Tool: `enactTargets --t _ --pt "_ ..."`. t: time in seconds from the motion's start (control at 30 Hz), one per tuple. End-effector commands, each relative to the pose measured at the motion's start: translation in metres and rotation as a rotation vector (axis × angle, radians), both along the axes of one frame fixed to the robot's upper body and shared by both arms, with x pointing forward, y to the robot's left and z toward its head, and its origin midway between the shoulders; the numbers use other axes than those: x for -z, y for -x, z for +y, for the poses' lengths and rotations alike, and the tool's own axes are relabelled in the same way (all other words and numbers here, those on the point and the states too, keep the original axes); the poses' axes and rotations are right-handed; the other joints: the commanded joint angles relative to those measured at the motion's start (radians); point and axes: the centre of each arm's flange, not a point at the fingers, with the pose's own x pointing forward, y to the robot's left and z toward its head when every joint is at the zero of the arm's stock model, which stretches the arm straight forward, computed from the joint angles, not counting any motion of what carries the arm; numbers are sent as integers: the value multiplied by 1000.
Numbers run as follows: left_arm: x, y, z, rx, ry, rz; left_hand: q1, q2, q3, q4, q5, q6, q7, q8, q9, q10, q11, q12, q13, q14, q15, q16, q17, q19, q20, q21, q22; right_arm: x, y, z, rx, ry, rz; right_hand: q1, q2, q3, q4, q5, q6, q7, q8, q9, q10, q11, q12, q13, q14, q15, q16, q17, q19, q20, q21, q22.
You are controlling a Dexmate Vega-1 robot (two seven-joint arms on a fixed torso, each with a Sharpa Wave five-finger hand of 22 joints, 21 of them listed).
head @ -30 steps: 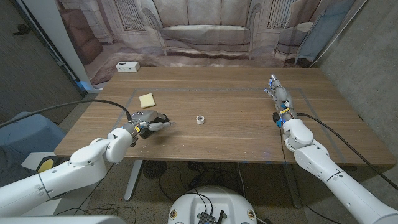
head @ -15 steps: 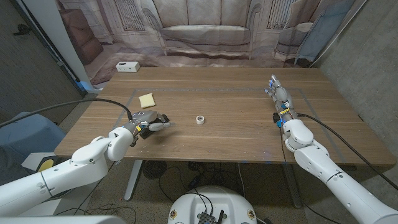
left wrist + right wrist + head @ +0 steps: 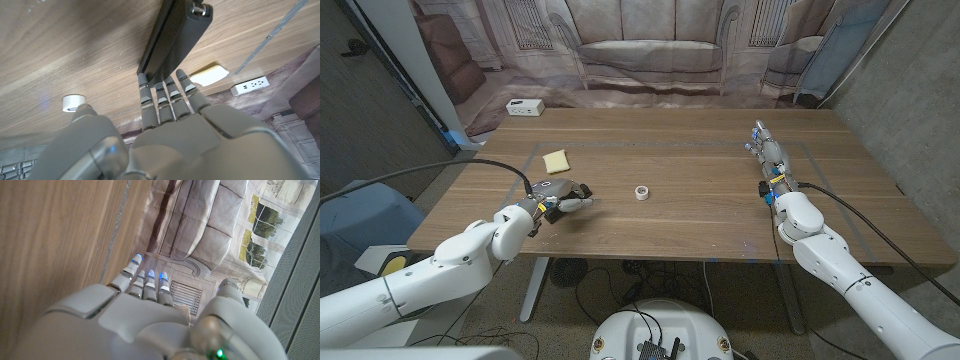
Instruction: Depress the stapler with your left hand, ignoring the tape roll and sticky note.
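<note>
**Left hand parked against the stapler**

We see the stapler (image 3: 172,35) under our left hand (image 3: 563,197), fingers (image 3: 165,95) together, resting against it, probably lined up to press. Tape roll (image 3: 642,192) sits just beside it, sticky note (image 3: 556,160) behind.

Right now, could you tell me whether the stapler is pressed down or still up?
Cannot tell. The left hand covers the stapler in the head view, and the left wrist view shows the fingertips at its end, not its jaw.
</note>
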Motion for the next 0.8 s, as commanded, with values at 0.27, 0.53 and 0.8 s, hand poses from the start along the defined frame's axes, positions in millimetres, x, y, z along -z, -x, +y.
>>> enactTargets --t 0.27,0.53,0.8 --pt "-9 7 3 7 22 -85 7 9 0 -1 -4 1 -2 -5 1 62 6 5 72 14 -1 1 6 12 2 -3 2 -1 3 1 1 -9 -10 -2 9 1 -7 3 7 2 0 2 4 -1 -3 6 2 7 -7 3 1 2 1 2" --pt "-10 9 3 9 25 -105 9 11 1 -2 -4 -1 -1 -7 1 61 4 3 72 14 -3 0 6 12 2 -4 2 -2 4 1 0 -2 -17 -2 9 0 -8 3 8 2 0 2 5 1 -2 6 2 7 -7 3 0 2 1 2" --pt "-8 13 4 19 47 -141 11 12 2 -3 -5 -4 0 -10 1 57 2 -1 72 12 -3 -2 6 13 1 -5 2 -3 5 0 -1 0 -21 -2 9 0 -8 3 7 2 0 2 5 1 -3 6 2 8 -7 3 1 2 1 2"
